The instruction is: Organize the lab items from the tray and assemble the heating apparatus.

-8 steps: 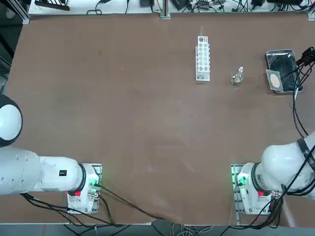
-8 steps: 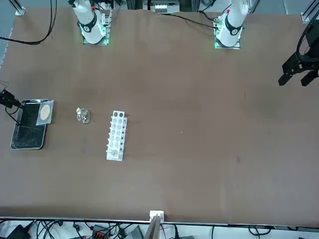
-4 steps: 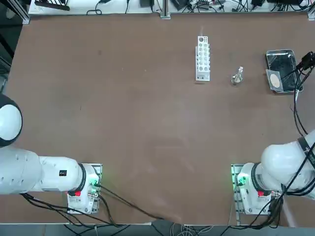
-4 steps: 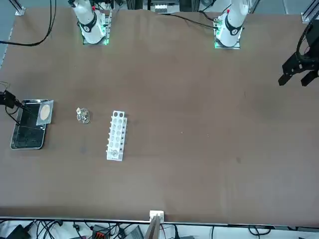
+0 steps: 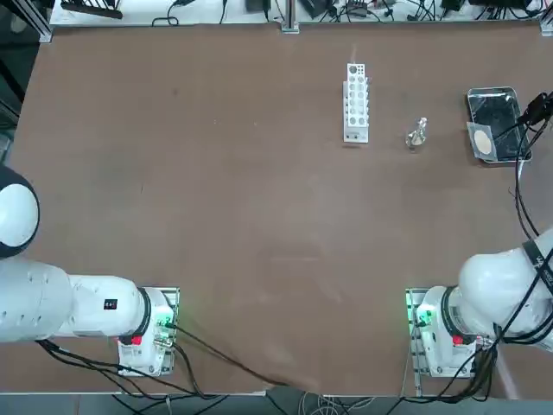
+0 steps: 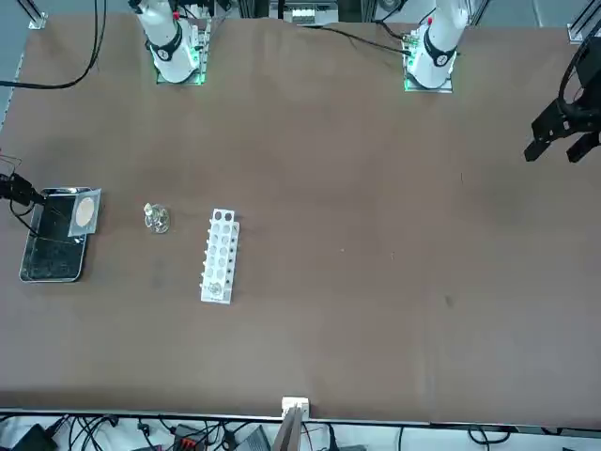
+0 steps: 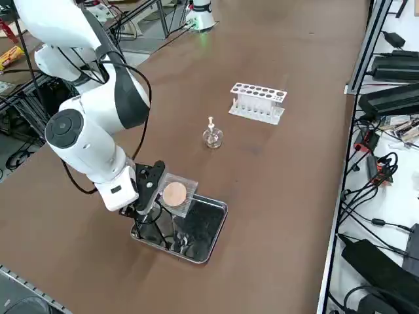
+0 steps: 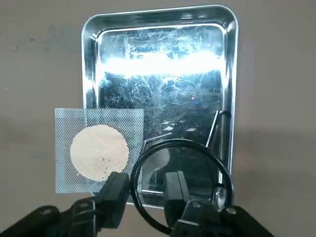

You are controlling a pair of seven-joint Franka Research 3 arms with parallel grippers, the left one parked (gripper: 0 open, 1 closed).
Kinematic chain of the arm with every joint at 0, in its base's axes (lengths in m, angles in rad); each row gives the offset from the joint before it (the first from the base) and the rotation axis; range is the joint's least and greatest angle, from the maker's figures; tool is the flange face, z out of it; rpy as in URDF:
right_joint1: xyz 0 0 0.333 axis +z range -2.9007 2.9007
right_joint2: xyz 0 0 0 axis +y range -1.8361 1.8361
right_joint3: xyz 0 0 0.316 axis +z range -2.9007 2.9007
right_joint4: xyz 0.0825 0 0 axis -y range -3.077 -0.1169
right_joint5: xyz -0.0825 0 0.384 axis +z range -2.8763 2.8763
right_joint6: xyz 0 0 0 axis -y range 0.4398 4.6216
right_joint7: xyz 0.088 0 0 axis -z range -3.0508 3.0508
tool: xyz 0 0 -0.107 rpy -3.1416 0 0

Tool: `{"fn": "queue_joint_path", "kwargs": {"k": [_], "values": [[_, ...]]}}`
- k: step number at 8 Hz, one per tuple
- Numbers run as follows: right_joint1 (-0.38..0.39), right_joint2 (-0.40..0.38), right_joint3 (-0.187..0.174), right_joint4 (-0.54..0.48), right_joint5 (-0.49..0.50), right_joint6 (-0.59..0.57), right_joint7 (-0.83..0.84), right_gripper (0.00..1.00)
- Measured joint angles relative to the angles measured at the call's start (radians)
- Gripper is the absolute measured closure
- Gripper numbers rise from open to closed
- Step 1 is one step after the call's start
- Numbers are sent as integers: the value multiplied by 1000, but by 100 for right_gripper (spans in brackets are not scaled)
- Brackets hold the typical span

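Right gripper (image 8: 145, 190), lower centre: fingers (image 8: 117, 190) part-open, straddling the tripod (image 8: 180, 185) ring's rim at the tray (image 8: 158, 19) edge; grip uncertain.

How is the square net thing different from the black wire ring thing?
The mesh square is flat, pale grey with a tan round centre; the wire tripod is thin, black and open in the middle. The mesh square lies over the shiny tray's rim, hanging partly outside; the wire tripod stands inside the tray. The right gripper has one finger inside the tripod's ring and one outside, while the mesh lies beside it. Both sit at the same end of the tray.
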Motion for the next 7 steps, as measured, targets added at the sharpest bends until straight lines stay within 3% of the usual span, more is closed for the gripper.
{"fn": "queue_joint_path", "kwargs": {"k": [7], "values": [[0,7,0,11,2,-29,0,61]]}}
